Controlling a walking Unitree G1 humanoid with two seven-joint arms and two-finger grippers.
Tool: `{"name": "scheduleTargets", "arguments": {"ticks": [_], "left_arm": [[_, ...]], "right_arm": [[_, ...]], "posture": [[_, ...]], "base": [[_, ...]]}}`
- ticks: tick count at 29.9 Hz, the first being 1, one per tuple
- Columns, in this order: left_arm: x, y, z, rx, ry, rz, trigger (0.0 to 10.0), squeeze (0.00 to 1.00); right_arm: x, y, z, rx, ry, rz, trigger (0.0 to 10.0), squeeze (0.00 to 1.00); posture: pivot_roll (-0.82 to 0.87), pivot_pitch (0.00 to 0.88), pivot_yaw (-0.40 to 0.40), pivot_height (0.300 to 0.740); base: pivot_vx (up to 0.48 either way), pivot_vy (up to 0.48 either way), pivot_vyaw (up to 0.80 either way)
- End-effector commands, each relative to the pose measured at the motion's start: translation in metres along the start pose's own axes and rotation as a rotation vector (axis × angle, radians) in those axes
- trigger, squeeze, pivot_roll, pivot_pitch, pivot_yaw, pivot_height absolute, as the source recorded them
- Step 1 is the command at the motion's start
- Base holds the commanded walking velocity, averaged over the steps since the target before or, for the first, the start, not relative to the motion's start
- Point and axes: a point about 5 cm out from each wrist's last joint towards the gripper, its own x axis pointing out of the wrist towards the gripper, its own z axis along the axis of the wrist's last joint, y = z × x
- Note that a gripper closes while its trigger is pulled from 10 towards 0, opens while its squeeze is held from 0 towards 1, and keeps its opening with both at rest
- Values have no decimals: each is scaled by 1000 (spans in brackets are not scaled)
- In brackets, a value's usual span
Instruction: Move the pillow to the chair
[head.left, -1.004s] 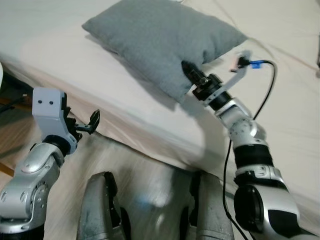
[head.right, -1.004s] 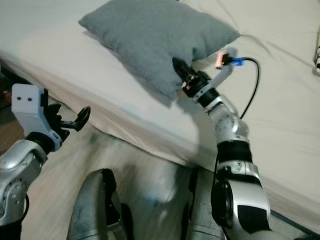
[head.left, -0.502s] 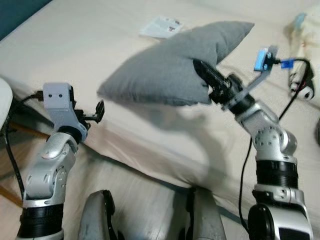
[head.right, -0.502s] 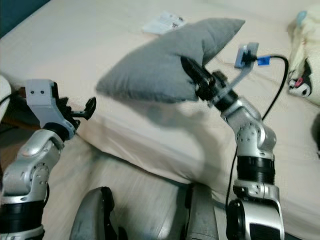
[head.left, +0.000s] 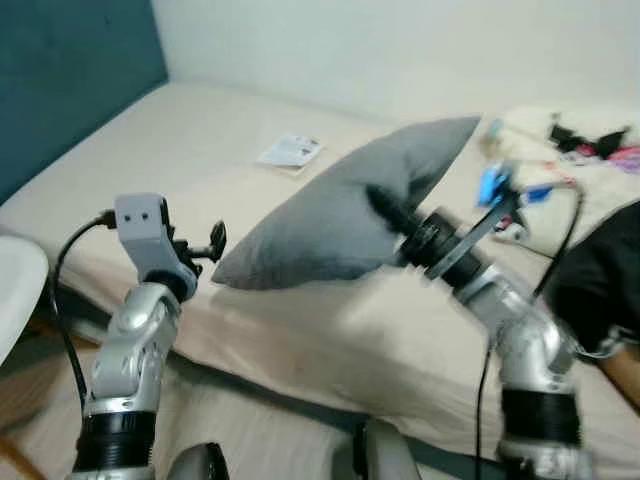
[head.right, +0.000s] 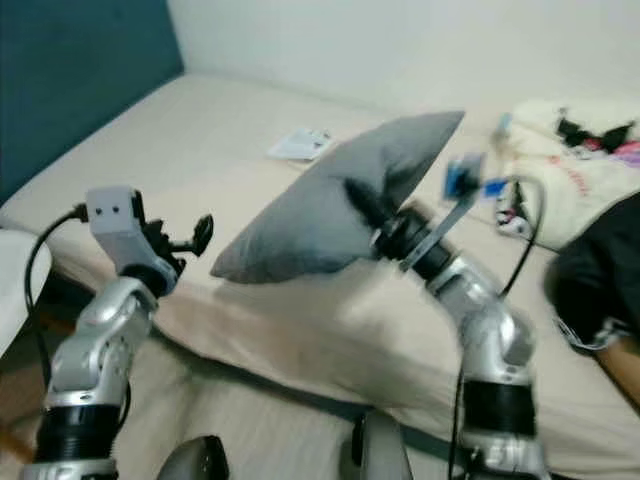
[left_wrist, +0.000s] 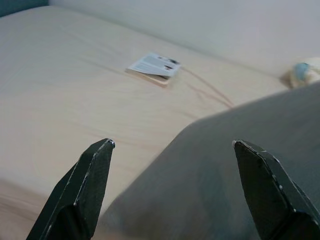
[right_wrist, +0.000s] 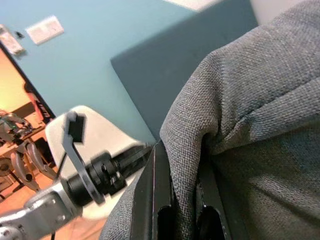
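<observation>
A: Where's the pillow (head.left: 345, 220)?

B: Up off the bed (head.left: 180, 150), hanging from your right gripper (head.left: 385, 205), fingers pinched tight on an edge fold.

A: Left gripper (left_wrist: 172, 187)?

B: Spread wide, holding nothing, just beside the low corner. Pillow looks soft, light, saggy; you'd better support that drooping end. White chair (head.left: 15, 290) sits far left.

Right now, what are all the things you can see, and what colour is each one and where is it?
pillow: 1, grey, held up over the bed
bed: 1, beige, in front of the robot
booklet: 1, white, flat on the bed beyond the pillow
chair: 1, white, at the robot's far left
headboard: 1, teal, at the bed's left end
right end effector: 1, black, shut on the pillow
left end effector: 1, black, open, beside the pillow's near corner
</observation>
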Motion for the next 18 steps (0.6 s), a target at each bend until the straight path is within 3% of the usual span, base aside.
{"name": "scheduleTargets", "arguments": {"ticks": [1,5,10,14,18], "left_arm": [[-3,0,-11,-4,27,1,10000,0],[-12,-10,-30,-21,75,-36,10000,0],[-21,-18,-38,-16,88,-62,10000,0],[-22,-18,-39,-12,86,-62,10000,0],[-21,-12,-42,9,84,-31,10000,0]], "right_arm": [[4,7,13,-40,-46,26,0,0],[2,6,10,-20,-48,7,0,0],[3,9,8,-4,-55,8,0,0],[3,11,6,2,-54,9,0,0],[-2,11,-14,41,-14,-10,0,0]], "posture": [[-29,0,-22,601],[-33,0,-19,616],[-29,0,-25,631],[-25,0,-29,636],[-27,0,-27,651]], "base": [[0,0,0],[0,0,0],[0,0,0],[0,0,0],[0,0,0]]}}
